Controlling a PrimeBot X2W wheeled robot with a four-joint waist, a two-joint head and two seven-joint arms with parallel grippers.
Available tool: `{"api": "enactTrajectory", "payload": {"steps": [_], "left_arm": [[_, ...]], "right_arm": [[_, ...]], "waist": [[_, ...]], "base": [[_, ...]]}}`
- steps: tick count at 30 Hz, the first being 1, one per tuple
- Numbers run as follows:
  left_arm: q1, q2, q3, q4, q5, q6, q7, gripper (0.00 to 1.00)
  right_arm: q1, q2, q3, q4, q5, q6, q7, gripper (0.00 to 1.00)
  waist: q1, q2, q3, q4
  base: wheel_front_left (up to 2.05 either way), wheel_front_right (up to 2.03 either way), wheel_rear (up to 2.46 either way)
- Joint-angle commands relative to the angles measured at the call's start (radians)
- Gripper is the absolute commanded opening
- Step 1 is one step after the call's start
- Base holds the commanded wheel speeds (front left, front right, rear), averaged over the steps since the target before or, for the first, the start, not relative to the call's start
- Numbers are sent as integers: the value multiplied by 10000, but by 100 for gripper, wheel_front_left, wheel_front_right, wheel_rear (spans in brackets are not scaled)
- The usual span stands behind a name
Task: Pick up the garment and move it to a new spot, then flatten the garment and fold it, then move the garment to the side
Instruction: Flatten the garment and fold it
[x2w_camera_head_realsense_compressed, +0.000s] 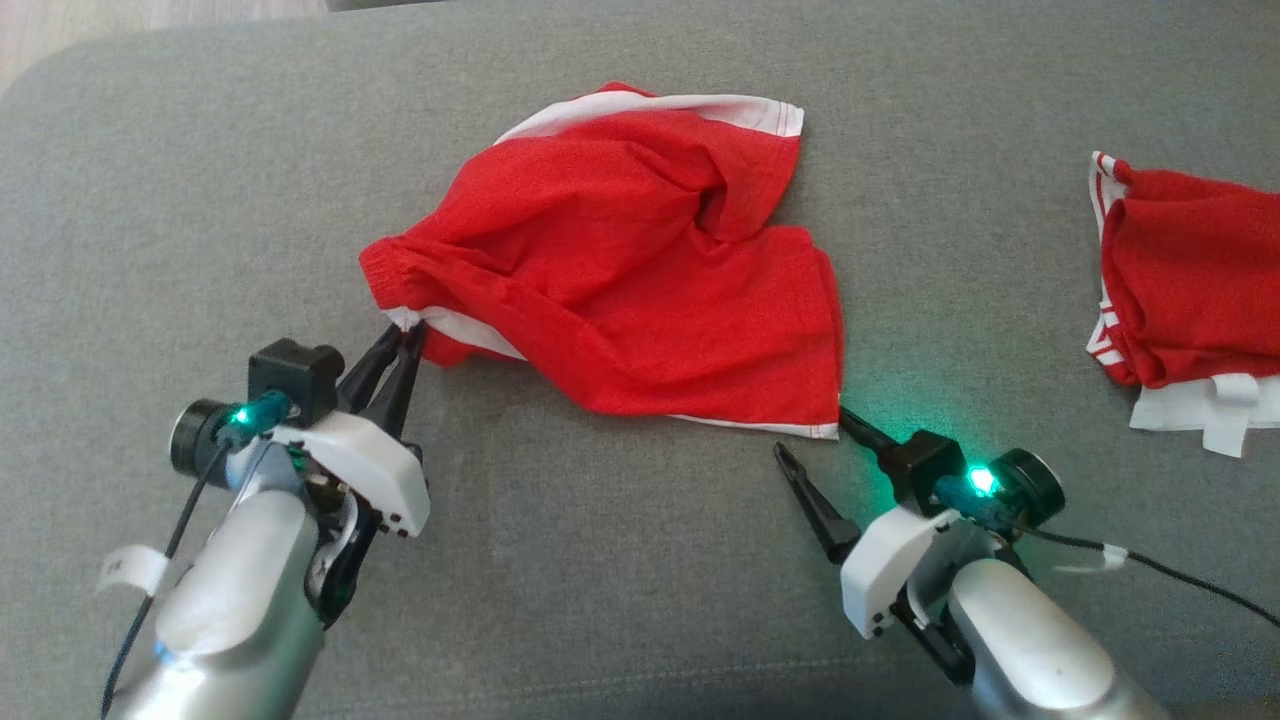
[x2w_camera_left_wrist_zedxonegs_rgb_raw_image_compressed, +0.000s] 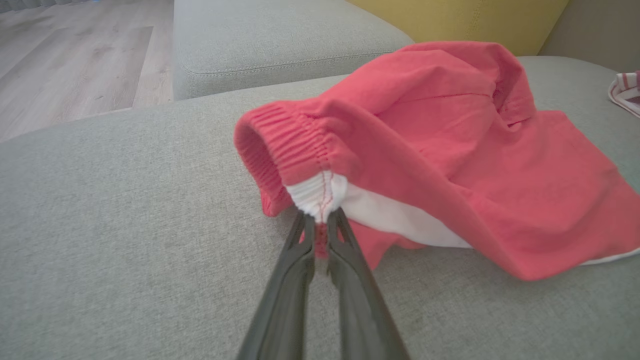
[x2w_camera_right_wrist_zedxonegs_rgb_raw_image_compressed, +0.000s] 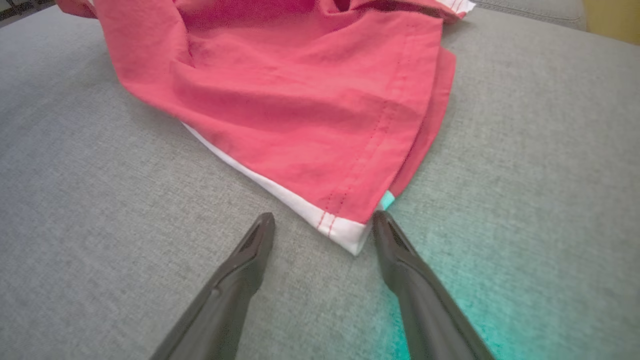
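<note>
Lying crumpled on the grey cushion (x2w_camera_head_realsense_compressed: 600, 600), the red garment (x2w_camera_head_realsense_compressed: 620, 270) sits near the middle of the head view, a pair of red shorts with white trim, bunched and creased rather than flat. Its elastic waistband points toward the robot's left, and a white-edged hem corner points toward the robot's right.

The left pincer (x2w_camera_head_realsense_compressed: 405, 335) is closed tight, its 2 dark fingers pressed together on the white part of the waistband. In the left wrist view the left pincer (x2w_camera_left_wrist_zedxonegs_rgb_raw_image_compressed: 321, 220) pinches that white gathered strip where it meets the red elastic, and the red garment (x2w_camera_left_wrist_zedxonegs_rgb_raw_image_compressed: 450, 150) humps up behind the grip. The pinched edge looks slightly raised off the cushion.

The right pincer (x2w_camera_head_realsense_compressed: 812, 432) stands wide apart and holds nothing. In the right wrist view the right pincer (x2w_camera_right_wrist_zedxonegs_rgb_raw_image_compressed: 322, 217) has its 2 fingertips low at the cushion, one on each side of the white hem corner of the red garment (x2w_camera_right_wrist_zedxonegs_rgb_raw_image_compressed: 300, 100). The finger on that view's right is just beside the cloth edge; I cannot tell whether it touches. Green light (x2w_camera_head_realsense_compressed: 980, 480) from the right wrist tints the cushion beneath it.

A second red garment (x2w_camera_head_realsense_compressed: 1190, 290) with white stripes lies well apart at the right edge of the cushion, with a white piece (x2w_camera_head_realsense_compressed: 1205, 405) just below it. A wooden floor (x2w_camera_left_wrist_zedxonegs_rgb_raw_image_compressed: 65, 60) and another grey cushion (x2w_camera_left_wrist_zedxonegs_rgb_raw_image_compressed: 280, 45) show beyond in the left wrist view.
</note>
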Motion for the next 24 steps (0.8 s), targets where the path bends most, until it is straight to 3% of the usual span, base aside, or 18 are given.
{"api": "enactTrajectory", "payload": {"steps": [1,2,3,4,5,15,24], "left_arm": [[-252,383,332,-329,-27,91,11,0],[-258,386,320,-345,-33,95,27,0],[-267,392,310,-363,-38,100,44,0],[-278,401,303,-384,-44,107,60,0],[-293,413,298,-402,-50,114,75,0],[-334,669,230,-624,-2,162,91,0],[-911,1455,90,-2209,414,118,557,0]], "right_arm": [[-328,24,297,-109,-36,-7,-112,100],[-381,22,366,-29,-19,-7,-121,100],[-436,18,446,54,6,-7,-114,71],[-501,7,535,134,31,-7,-98,19],[-567,-6,609,208,70,-7,-93,0],[-1165,-427,512,85,700,-7,-357,0],[-2793,-1956,122,-2339,2337,-7,116,0]], "waist": [[0,0,2,18],[0,0,5,25],[0,0,13,30],[0,0,29,31],[0,0,42,33],[0,0,-190,-80],[0,0,-932,-250]], "base": [[0,0,0],[0,0,0],[0,0,0],[0,0,0],[0,0,0],[0,0,0],[0,0,0]]}}
